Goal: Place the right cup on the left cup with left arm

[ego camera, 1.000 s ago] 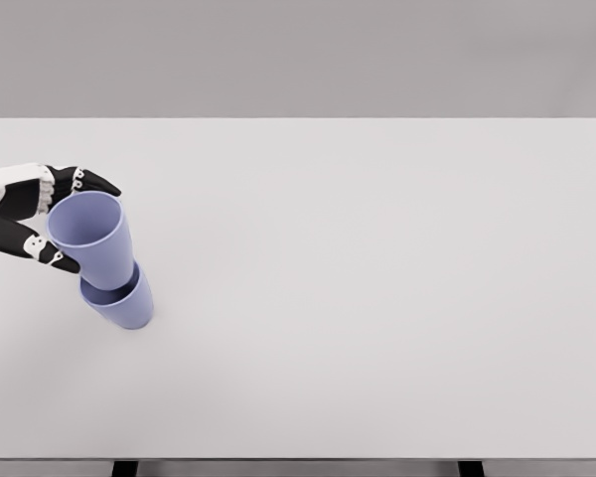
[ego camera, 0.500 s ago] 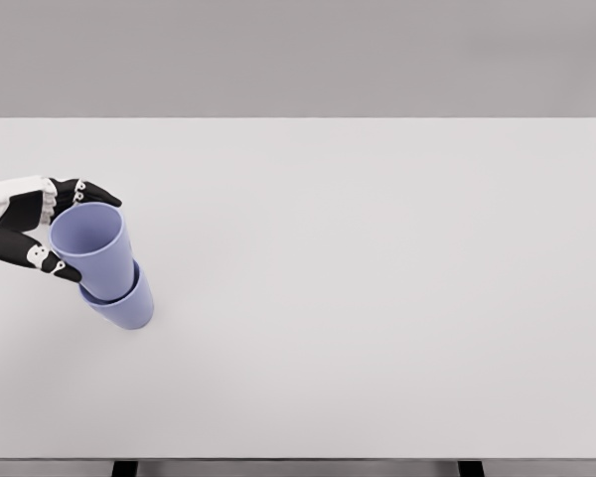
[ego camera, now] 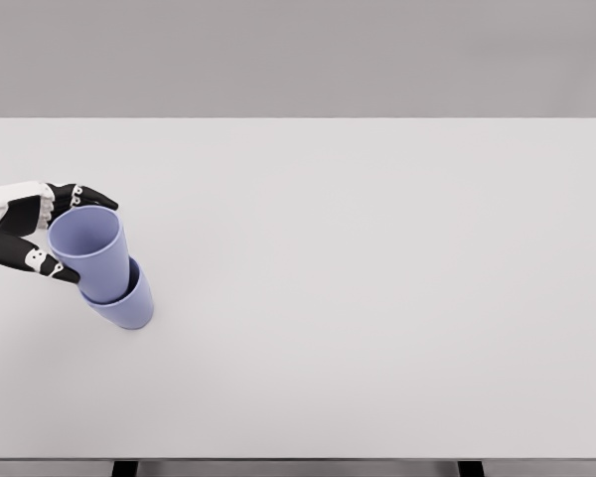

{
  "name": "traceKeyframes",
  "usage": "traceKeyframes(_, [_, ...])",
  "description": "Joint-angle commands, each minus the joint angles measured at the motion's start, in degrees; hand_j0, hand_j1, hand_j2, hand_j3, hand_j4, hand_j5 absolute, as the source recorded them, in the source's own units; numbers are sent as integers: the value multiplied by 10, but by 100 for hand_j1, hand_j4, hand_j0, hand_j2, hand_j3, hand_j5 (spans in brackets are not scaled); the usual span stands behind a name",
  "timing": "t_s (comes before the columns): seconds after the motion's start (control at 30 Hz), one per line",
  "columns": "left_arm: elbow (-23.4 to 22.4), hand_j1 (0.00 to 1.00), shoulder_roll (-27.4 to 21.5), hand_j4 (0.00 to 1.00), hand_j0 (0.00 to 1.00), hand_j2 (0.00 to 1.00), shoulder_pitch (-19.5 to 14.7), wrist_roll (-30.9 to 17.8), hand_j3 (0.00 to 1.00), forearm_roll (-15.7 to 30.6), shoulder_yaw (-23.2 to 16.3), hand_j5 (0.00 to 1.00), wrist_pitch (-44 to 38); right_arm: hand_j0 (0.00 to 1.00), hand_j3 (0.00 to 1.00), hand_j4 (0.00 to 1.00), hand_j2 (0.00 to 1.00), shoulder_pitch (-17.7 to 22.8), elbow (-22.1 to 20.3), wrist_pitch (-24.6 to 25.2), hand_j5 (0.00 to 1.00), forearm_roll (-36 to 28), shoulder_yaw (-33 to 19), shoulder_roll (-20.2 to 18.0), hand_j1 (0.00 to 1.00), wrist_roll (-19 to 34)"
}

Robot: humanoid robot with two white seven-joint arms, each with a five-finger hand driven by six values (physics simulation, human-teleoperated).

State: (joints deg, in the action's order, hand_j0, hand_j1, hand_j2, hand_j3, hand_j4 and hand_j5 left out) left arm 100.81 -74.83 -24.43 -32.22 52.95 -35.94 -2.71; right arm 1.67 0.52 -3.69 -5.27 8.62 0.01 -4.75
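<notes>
At the left edge of the white table point(ego camera: 377, 298) I see my left hand point(ego camera: 30, 231) — fingers point(ego camera: 91, 196) clasped around the rim of the upper blue cup point(ego camera: 91, 248) — which sits nested, slightly tilted, inside the lower blue cup point(ego camera: 127, 306).

Single view only, head camera. Looks down and forward from above near edge of flat white rectangular table point(ego camera: 377, 298). Most of tabletop fits in frame, far edge upper third, plain grey wall point(ego camera: 298, 55) beyond. Two dark table legs point(ego camera: 125, 467) peek at bottom edge. Mid distance, no close-up. Left arm enters at left edge. No second view, no overlap.
</notes>
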Motion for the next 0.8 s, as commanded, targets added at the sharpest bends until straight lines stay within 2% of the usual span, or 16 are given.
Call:
traceKeyframes(0.0, [0,81,0,81,81,81,0,1,81,1,1,81,1,100,100,100,100,0,0,0,100,0,0,0,100,0])
traceKeyframes(0.2, [0,85,-1,85,85,85,0,0,85,1,1,85,3,100,100,100,100,0,0,0,100,0,0,0,100,0])
traceKeyframes(0.27, [1,90,-1,90,90,90,0,0,90,0,1,90,3,100,100,100,100,0,0,0,100,0,0,0,100,0])
traceKeyframes(0.53, [2,91,-1,91,91,91,-1,0,91,0,1,91,3,100,100,100,100,0,0,-1,100,0,0,0,100,0])
traceKeyframes(0.67, [5,100,-4,100,100,100,-1,0,100,0,1,100,3,100,100,100,100,0,0,0,100,0,0,0,100,0])
traceKeyframes(0.77, [7,100,-8,100,100,100,-2,0,100,0,2,100,3,100,100,100,100,0,0,0,100,0,0,0,100,0])
